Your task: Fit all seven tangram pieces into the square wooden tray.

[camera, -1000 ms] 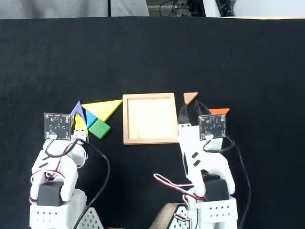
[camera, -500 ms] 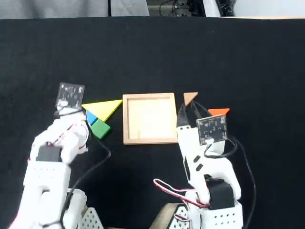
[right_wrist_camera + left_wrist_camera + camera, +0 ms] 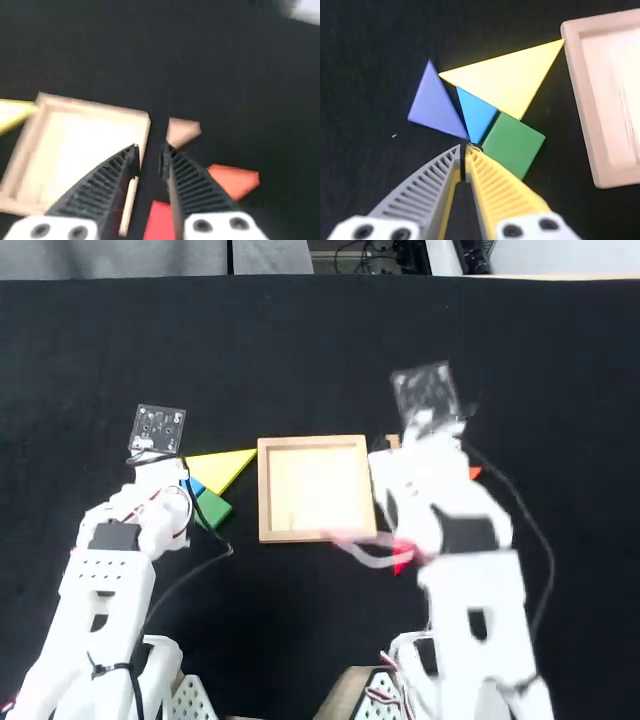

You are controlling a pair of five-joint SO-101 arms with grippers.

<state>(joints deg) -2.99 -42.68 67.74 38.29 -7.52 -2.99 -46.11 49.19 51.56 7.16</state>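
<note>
two robot claws poised over loose tangram pieces on either side of a wooden tray

the left claw (image 3: 465, 150) is pinched shut with nothing between its fingers. its tip hangs right at the spot where three pieces meet: a purple triangle (image 3: 434, 105), a small blue piece (image 3: 476, 114) and a green square (image 3: 512, 145). past the blue piece lies a large yellow triangle (image 3: 507, 82). one of its shorter edges rests against the blue piece and the green square, and its sharp end sits just beside a corner of the tray (image 3: 584, 100).

the right claw (image 3: 148, 155) is open only a narrow way and holds nothing. one finger hangs over the tray's side wall, the other over the black cloth (image 3: 320, 350) beside it. a tan piece (image 3: 183, 132) lies just past the tips. an orange piece (image 3: 235, 180) lies farther out, away from the tray, and a red piece (image 3: 159, 222) lies under the claw, nearer the arm.

from above, the purple, blue, green and yellow pieces cluster on the tray's left, nearer the left arm. the tan, orange and red pieces lie on its right, nearer the right arm. all seven lie on the cloth outside the tray, so the task looks barely begun.

for the left claw, the tray lies sideways beyond the yellow triangle, whose long axis points at the tray's corner. the claw would likely need to open before taking any piece.
</note>
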